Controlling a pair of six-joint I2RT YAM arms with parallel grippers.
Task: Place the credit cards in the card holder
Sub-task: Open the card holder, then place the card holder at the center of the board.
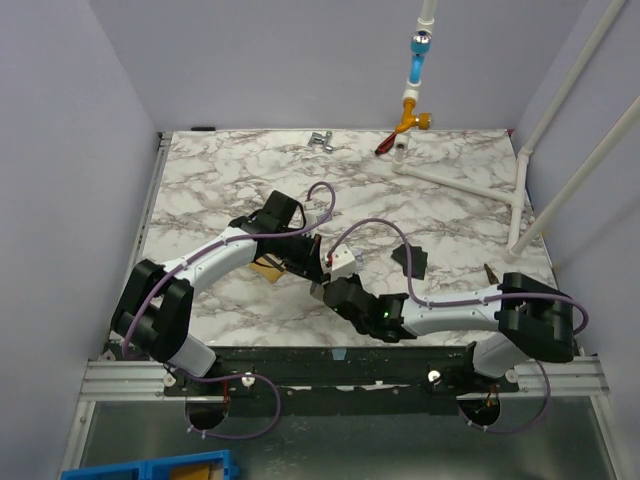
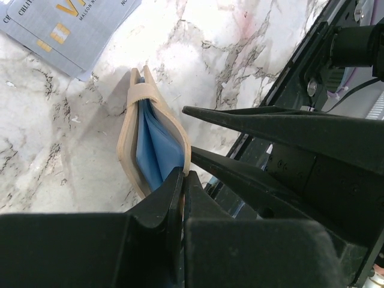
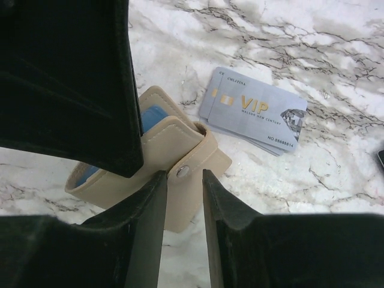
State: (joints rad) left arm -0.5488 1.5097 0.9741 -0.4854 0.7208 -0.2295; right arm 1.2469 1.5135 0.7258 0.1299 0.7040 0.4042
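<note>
The tan card holder (image 3: 191, 198) is held up above the marble with its blue lining (image 2: 157, 147) showing at the open mouth. My left gripper (image 2: 183, 174) is shut on one edge of the holder's wall. My right gripper (image 3: 184, 175) is open, one finger on each side of the flap that carries the round snap (image 3: 183, 172); the left finger touches the flap and the right finger stands just off it. A small fanned stack of pale grey-blue credit cards (image 3: 255, 111) lies flat just beyond the holder, also in the left wrist view (image 2: 66, 30). From above, both grippers meet over the holder (image 1: 266, 270).
A black object (image 1: 412, 262) lies to the right of the grippers. A white pipe frame (image 1: 470, 180) stands at the back right under an orange and blue fitting (image 1: 412, 110). A small metal piece (image 1: 320, 140) sits at the far edge.
</note>
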